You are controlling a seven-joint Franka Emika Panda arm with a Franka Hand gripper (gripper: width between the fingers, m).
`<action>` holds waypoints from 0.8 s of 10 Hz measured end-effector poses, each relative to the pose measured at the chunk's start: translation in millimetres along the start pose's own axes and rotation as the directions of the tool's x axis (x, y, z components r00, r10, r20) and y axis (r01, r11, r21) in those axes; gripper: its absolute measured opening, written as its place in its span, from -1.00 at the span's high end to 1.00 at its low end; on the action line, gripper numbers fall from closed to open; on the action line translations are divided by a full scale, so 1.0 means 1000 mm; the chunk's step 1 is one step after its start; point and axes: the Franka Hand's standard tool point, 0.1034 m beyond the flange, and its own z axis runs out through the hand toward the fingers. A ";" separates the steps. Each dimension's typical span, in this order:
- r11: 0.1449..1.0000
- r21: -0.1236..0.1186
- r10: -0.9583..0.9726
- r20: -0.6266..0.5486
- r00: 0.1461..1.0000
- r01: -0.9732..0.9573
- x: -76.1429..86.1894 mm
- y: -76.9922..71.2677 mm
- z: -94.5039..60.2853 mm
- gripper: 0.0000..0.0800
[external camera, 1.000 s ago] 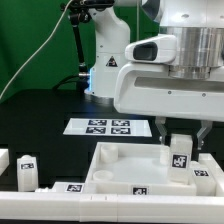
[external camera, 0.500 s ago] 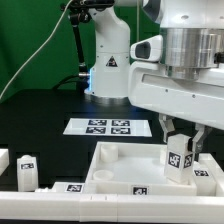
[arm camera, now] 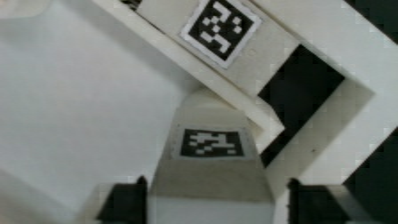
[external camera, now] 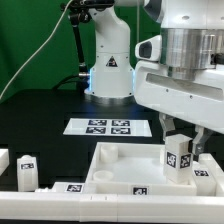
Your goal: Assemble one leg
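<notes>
- Item: my gripper (external camera: 180, 150), two-finger, at approx. 4 o'clock in the exterior view. Jaws part-closed, opening around the leg; a small gap shows beside it.
- Item: the leg (external camera: 178, 160), small white rect. post, tag facing the camera. Near upright, slight lean. Upper end is between my fingers (external camera: 166, 138); lower end stands free of them.
- Wrist view, same moment: leg (arm camera: 214, 150) runs out from between the two dark fingers (arm camera: 125, 200), tag face up toward the lens. Gripper's fingers stand loosely either side of its near end.
- Container: white panel (external camera: 125, 160), tray-like w/ raised rim, at 5–6 o'clock in the exterior view. Tags on its front edge.
- Contents: the leg's lower end stands inside the rim, toward the panel's 3 o'clock side.
- Wrist view: a broad white panel (arm camera: 71, 110) face lies beside the leg. A white bar (arm camera: 222, 30) w/ its own tag crosses just past the leg's far end. Which part that bar belongs to, can't tell.
- Outside the panel: spare post (external camera: 27, 172), tagged, upright on the black table (external camera: 40, 110) at 8 o'clock, well apart from the leg between my fingers.
- Marker board (external camera: 108, 126): flat on the table near centre, beyond the panel.
- Arm base (external camera: 108, 65) at 12 o'clock.
</notes>
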 end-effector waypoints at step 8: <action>0.694 -0.013 -0.720 -0.008 0.694 0.720 -0.002 -0.002 -0.002 -0.62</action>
